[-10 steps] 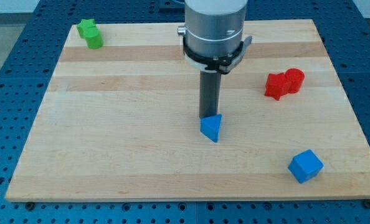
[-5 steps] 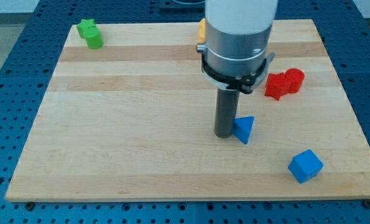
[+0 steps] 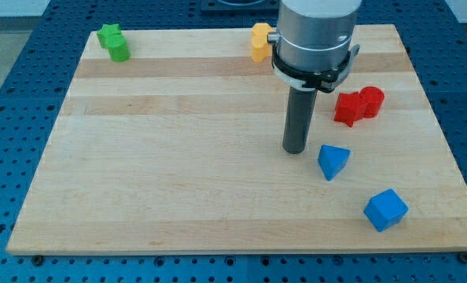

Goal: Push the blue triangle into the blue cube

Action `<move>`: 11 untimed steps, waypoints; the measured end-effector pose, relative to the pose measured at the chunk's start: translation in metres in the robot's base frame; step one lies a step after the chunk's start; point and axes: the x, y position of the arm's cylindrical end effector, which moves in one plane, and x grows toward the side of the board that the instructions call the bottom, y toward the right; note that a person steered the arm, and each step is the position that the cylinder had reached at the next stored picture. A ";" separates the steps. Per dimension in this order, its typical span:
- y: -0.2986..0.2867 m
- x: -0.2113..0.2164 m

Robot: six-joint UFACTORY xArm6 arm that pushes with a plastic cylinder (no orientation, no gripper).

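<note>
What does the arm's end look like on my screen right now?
A wide, pale grey cylindrical housing with a black ring clamp beneath it narrows into a straight dark rod, round in section, ending at my tip. No cables or markings show.

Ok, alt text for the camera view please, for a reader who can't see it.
My tip rests on a wooden board, just left of the blue triangle, apart from it; the blue cube lies further toward the bottom right. Green blocks, two yellow blocks and red blocks sit further up.
</note>
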 end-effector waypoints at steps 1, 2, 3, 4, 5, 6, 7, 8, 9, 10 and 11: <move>0.016 0.002; 0.023 0.005; 0.033 0.013; 0.043 0.020; 0.049 0.025; 0.053 0.032; 0.054 0.041; 0.057 0.049; 0.057 0.052; 0.057 0.058; 0.057 0.062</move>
